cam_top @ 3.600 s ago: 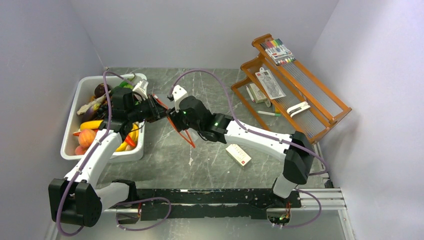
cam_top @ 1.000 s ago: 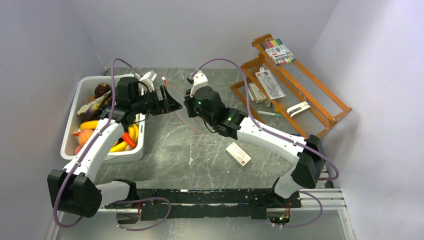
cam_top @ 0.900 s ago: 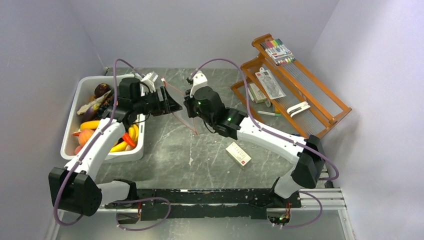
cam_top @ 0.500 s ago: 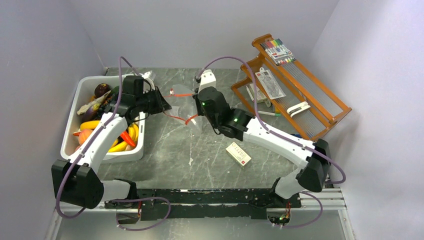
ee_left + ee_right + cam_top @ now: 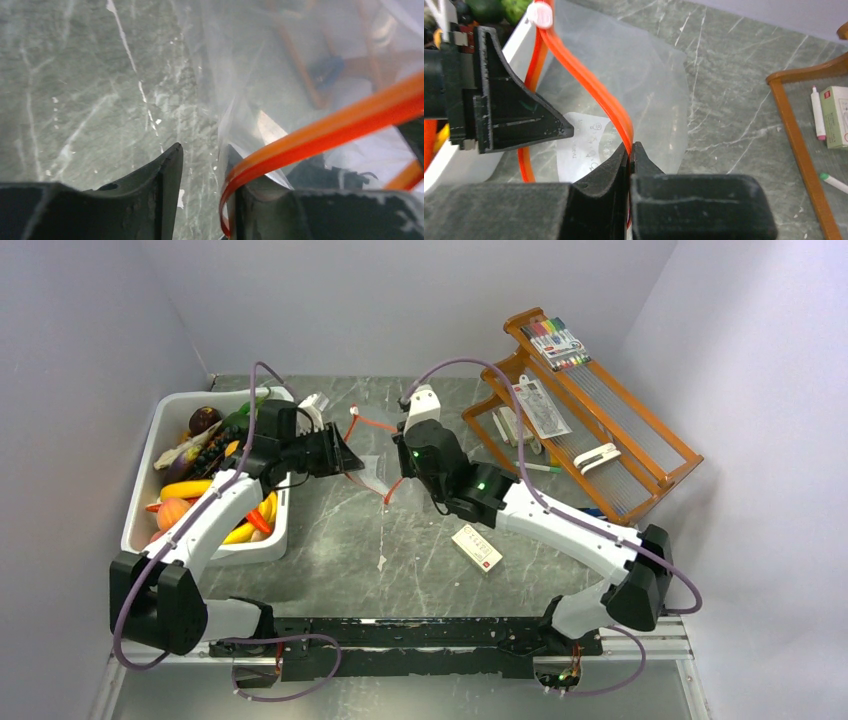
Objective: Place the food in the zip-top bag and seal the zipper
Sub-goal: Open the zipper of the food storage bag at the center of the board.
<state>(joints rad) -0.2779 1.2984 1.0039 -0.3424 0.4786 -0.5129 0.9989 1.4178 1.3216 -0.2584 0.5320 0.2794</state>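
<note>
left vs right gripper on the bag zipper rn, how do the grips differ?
Right gripper has its fingers pressed shut on the zipper; left gripper shows a gap, the strip only lying against one finger. Right gripper holds a straight run of strip; at the left gripper it curves by the finger. Both are at the zip-top bag mouth.

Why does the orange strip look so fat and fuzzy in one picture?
Left wrist view: the zipper sits right by the lens, so it looks big and soft, and the rack seen through the bag is just a blur. Right wrist view: the zipper looks crisp. Top view: everything is small but sharp.
</note>
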